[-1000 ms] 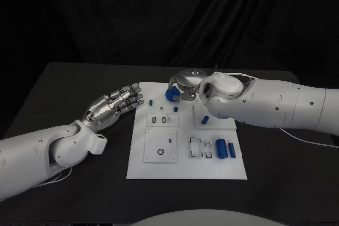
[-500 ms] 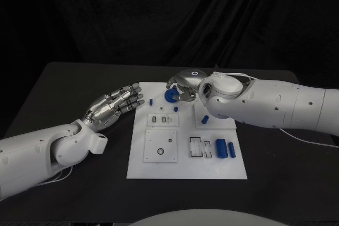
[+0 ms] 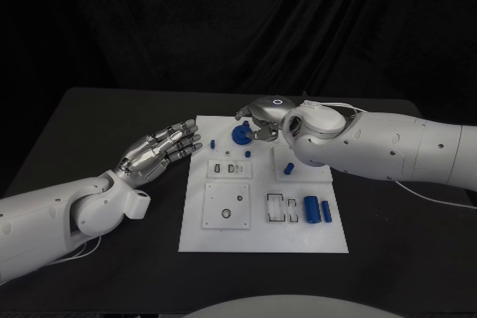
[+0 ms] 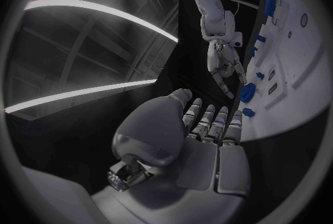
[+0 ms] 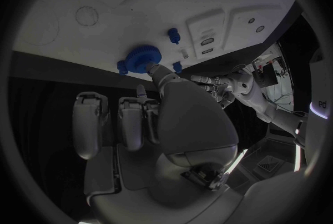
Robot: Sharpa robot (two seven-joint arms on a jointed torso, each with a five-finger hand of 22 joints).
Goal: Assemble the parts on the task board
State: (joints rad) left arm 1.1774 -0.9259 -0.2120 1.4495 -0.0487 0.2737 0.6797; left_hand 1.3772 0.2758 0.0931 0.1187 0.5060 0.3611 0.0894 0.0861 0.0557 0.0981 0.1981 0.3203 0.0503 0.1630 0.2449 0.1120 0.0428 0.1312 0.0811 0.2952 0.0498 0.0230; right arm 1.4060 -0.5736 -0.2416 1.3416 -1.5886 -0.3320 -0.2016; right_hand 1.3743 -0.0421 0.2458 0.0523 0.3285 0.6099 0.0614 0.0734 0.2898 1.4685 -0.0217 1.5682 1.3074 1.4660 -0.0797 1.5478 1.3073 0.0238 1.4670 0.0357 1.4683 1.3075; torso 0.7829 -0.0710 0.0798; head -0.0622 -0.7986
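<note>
Right hand (image 3: 260,118) fingers (image 5: 157,72) rest on the blue gear (image 3: 240,133), seated at the task board's (image 3: 263,239) far edge; whether they pinch it, I cannot tell. Left hand (image 3: 161,149) hovers spread, farther off.

The head camera looks steeply down from the near side onto the whole worktop (image 3: 119,111) and task board (image 3: 263,225). The left wrist camera sits close behind the left hand (image 4: 201,146), facing right across the board. The right wrist camera sits behind the right hand (image 5: 160,124), facing left. All share the board's far end.
</note>
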